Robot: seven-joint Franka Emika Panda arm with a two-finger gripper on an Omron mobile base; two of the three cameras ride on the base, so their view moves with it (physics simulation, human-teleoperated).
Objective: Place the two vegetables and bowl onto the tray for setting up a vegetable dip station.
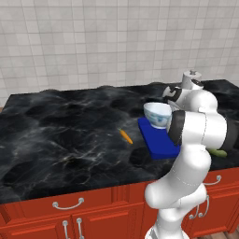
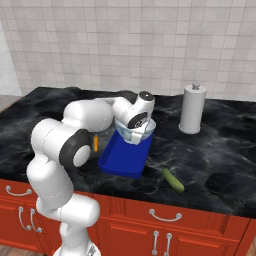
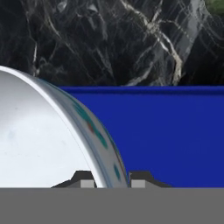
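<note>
Left base view: we see the bowl (image 1: 158, 113) right of centre, at the far end of the blue tray (image 1: 158, 142), which lies on the black marble counter (image 1: 70, 135). The white arm (image 1: 186, 154) rises from the lower right and covers the tray's right part. The carrot (image 1: 125, 136) lies on the counter just left of the tray, apart from it. A sliver of the green vegetable (image 1: 219, 152) shows at the right edge, behind the arm's elbow.

Right base view: the gripper (image 2: 134, 131) sits at frame centre, on the bowl (image 2: 142, 132) over the upper end of the tray (image 2: 122, 160). The carrot (image 2: 95, 143) appears just left of the tray, partly behind the arm. The green vegetable (image 2: 173, 180) lies on the counter to the lower right of the tray, apart from it. A tall white cylinder roll (image 2: 192, 108) stands upper right, well apart from the tray.

Hand view: the two fingertips (image 3: 85, 180) stand either side of the bowl's wall (image 3: 65, 131) at bottom centre, so we read the jaws as clamped on the rim. The tray floor (image 3: 175, 135) fills the right, with the counter above it.
</note>
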